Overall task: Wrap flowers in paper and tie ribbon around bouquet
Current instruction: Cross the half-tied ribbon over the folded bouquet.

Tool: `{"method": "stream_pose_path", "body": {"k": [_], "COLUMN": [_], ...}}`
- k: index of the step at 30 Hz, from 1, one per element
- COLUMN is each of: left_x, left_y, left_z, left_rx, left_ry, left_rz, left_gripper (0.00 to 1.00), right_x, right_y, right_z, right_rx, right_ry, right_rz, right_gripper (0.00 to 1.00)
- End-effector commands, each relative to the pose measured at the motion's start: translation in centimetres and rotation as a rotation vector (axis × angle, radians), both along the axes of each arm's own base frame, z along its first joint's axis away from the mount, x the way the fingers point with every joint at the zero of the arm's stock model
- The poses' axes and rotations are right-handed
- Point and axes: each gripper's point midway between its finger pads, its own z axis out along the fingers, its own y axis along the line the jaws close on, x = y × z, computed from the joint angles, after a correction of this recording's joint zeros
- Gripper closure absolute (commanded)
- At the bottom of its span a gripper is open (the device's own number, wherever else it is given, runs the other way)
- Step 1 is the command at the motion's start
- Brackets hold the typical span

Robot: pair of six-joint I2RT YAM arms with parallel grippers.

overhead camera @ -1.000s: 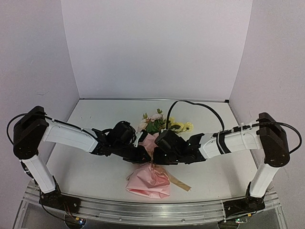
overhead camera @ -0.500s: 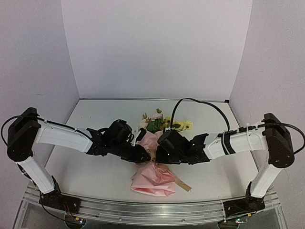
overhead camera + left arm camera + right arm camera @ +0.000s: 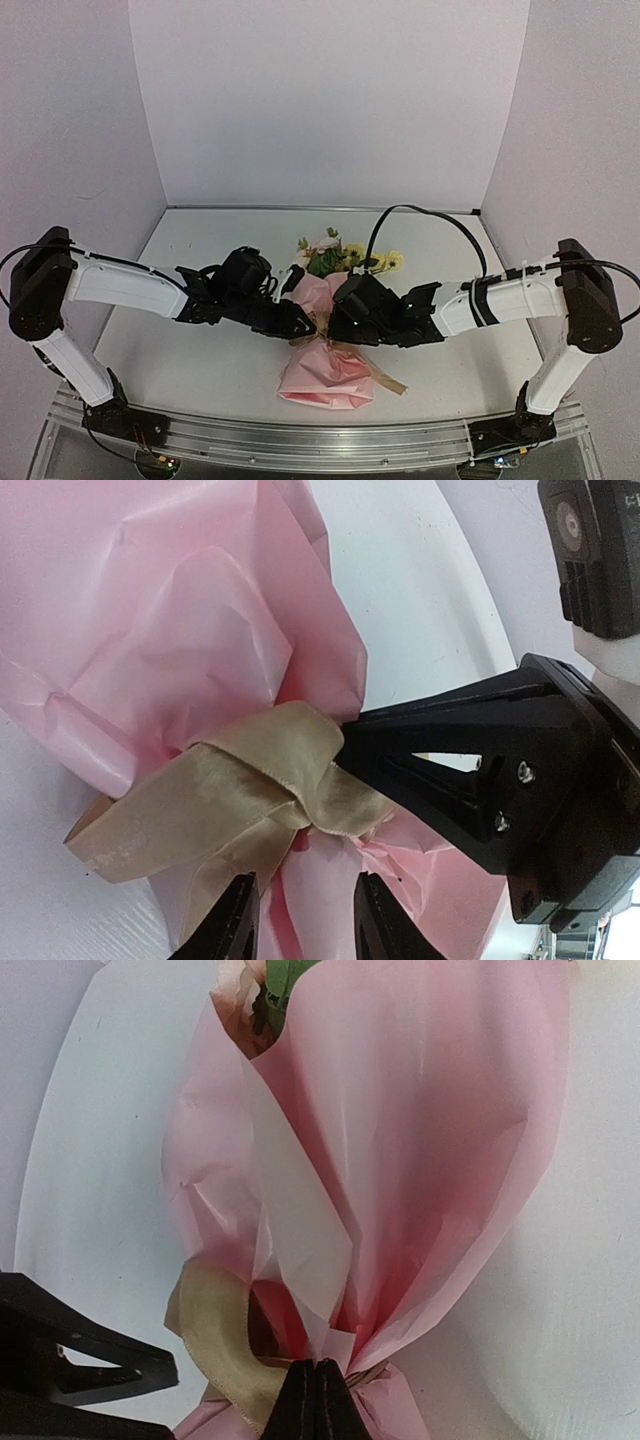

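The bouquet lies mid-table: flowers (image 3: 330, 255) stick out the far end of the pink paper (image 3: 325, 378), and a tan ribbon (image 3: 388, 380) tail trails to the right. The ribbon (image 3: 250, 780) is knotted round the pinched neck of the paper (image 3: 180, 610). My left gripper (image 3: 305, 920) is open, its fingers standing apart over pink paper just below the knot, holding nothing. My right gripper (image 3: 317, 1390) is shut, its tips pressed against the tied neck beside the ribbon (image 3: 215, 1330) loop. Whether they pinch anything does not show. Both grippers (image 3: 300, 322) (image 3: 336, 322) meet at the neck.
A black cable (image 3: 420, 215) arcs above the right arm behind the bouquet. The white table (image 3: 190, 370) is closed in by pale walls on three sides. An aluminium rail (image 3: 300, 440) runs along its front edge.
The right arm and the near end of the bouquet have shifted slightly to the right. The left arm's elbow has sunk lower and further left.
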Motion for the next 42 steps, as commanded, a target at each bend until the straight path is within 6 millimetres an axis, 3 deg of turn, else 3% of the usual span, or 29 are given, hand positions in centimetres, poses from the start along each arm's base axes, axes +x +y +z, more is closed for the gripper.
{"method": "stream_pose_path", "body": {"k": [1,8,21,42], "left_x": [0.1,-0.3,-0.5,-0.4], "left_y": [-1.3,-0.8,0.1,1.2], "left_z": [1.1,-0.7,-4.8,-6.7], "left_rx": [-0.038,0.02,0.134,0.215], "left_ry": [0.018,0.052,0.135,0.162], "left_rz": [-0.031,-0.025,0.01,0.044], "left_gripper": [0.64,0.63,0.78,0.86], "right_x": [0.4,0.2,-0.1,-0.3], "right_y": [1.9,3.3,2.5,2.1], "right_z": [1.3,0.5,0.5,1.4], "right_rx": [0.143,0.195,0.193,0.177], "right_ry": [-0.002,0.042,0.046,0.022], "right_rz": [-0.041,-0.036,-0.041,-0.019], "right_gripper": [1.0,1.0,1.0,1.0]}}
